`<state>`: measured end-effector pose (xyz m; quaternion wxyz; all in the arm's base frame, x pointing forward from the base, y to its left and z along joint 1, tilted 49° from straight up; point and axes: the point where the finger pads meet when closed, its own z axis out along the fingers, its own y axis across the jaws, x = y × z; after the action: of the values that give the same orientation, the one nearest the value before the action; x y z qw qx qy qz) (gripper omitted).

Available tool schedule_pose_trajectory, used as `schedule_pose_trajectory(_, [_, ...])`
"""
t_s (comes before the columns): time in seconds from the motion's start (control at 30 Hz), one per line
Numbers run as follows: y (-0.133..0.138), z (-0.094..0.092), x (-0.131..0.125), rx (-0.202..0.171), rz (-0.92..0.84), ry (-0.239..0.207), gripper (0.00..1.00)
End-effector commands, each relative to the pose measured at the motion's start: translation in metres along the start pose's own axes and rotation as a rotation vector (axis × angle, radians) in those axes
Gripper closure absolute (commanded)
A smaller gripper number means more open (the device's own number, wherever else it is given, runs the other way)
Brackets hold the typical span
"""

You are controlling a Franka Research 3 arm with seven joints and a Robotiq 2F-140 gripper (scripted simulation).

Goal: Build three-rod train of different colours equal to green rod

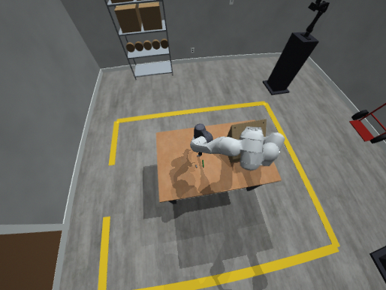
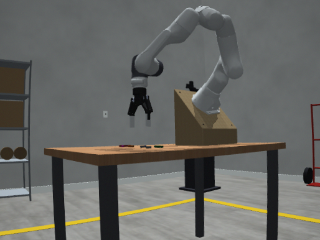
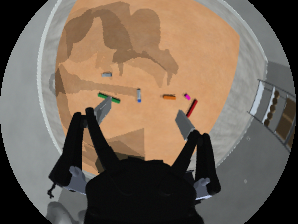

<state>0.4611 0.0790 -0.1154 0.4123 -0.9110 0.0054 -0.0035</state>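
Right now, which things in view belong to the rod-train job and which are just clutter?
Job:
- long green rod
- short grey rod
- short orange rod
- small magenta rod
- open black gripper, holding nothing
- wooden table top

Just lying about:
- metal shelf rack
- red hand truck
- black camera pedestal
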Motion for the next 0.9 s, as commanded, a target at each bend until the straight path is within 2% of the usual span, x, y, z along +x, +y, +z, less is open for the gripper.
schedule_pose_trajectory(0.0, [0.001, 0.002, 0.0, 0.008, 0.167, -0.013, 0.0])
schedule_pose_trajectory(0.87, [0.023, 0.008, 0.001, 0.009, 0.555, -0.016, 0.0])
